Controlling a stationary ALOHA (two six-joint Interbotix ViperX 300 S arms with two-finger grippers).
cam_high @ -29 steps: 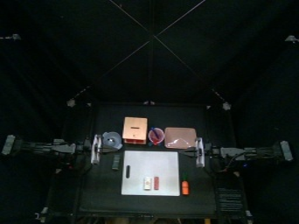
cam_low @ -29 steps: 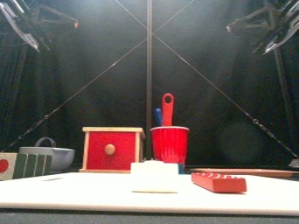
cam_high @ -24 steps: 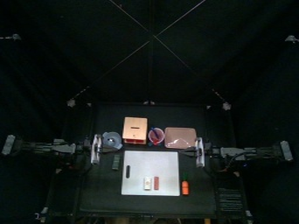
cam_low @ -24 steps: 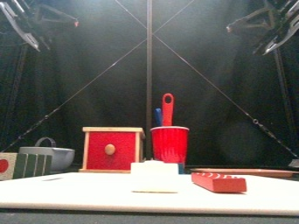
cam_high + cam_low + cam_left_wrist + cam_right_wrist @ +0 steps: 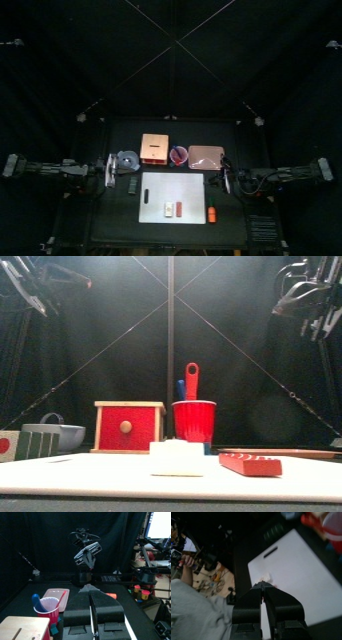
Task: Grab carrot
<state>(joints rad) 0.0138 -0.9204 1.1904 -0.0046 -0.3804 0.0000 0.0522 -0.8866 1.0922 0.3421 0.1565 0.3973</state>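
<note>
The carrot (image 5: 213, 214) is a tiny orange-red stick lying just off the white board's (image 5: 174, 190) front right corner. In the front view it (image 5: 250, 464) does not show. My right gripper (image 5: 225, 183) is shut and empty, held high by the board's right edge, behind the carrot. Its wrist view shows the shut jaws (image 5: 263, 585) over the board (image 5: 301, 567); the carrot does not show there. My left gripper (image 5: 110, 172) rests shut at the table's left edge, and its wrist view (image 5: 91, 592) looks across the table.
A small red-and-white piece (image 5: 168, 210) lies on the board. Behind the board stand a grey bowl (image 5: 127, 159), a wooden box (image 5: 158, 150), a red cup (image 5: 179, 155) with utensils and a pink slab (image 5: 206, 157). A person in a grey shirt is beyond the table.
My right arm has swung so that its gripper sits nearer the board's right edge and a little lower. The left arm and the objects have not moved.
</note>
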